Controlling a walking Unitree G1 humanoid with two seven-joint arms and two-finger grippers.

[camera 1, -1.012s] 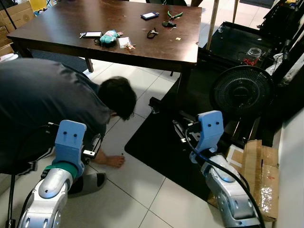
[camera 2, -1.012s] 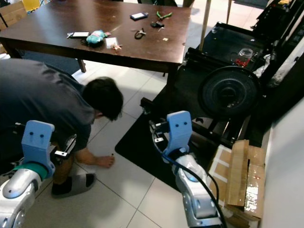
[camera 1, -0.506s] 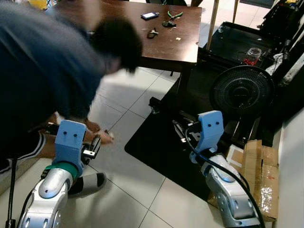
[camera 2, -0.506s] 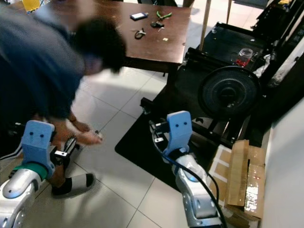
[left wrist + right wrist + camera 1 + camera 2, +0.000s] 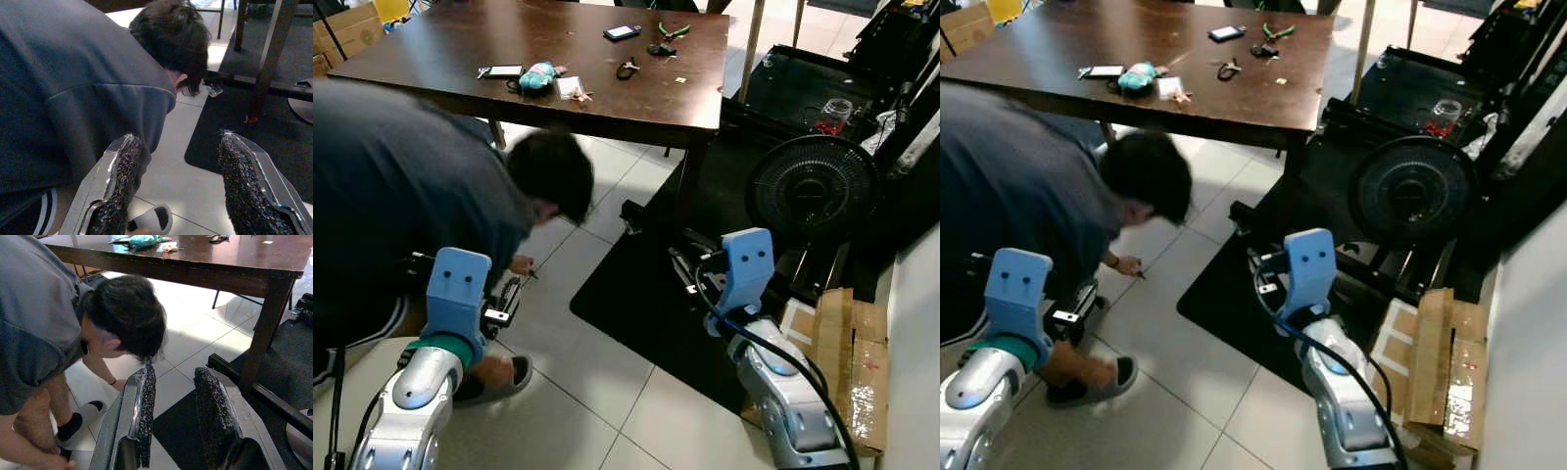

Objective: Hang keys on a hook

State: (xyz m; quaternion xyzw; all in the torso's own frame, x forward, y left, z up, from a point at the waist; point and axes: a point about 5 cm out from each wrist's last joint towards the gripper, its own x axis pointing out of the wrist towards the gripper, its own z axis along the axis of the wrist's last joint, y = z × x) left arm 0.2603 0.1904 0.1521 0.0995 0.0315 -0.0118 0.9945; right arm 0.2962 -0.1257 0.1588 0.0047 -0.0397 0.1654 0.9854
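Keys pinched in crouching grey-shirted person's hand (image 5: 521, 264) above tiled floor, unhung; left gripper (image 5: 178, 191) and right gripper (image 5: 173, 406) jaws apart, empty.

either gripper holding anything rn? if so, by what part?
Nothing held. Left gripper and right gripper are both open with bare pads, beside the bent-over person.

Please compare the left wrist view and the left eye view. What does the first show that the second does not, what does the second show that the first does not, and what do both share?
The left wrist view alone gives a close look at the left gripper's fingers, rough black pads held apart with nothing between them.

The left eye view alone gives the dark table's top with a phone and a teal toy, the black fan and flattened cardboard.

Both show the bent-over person, the pale tiled floor and the black mat.
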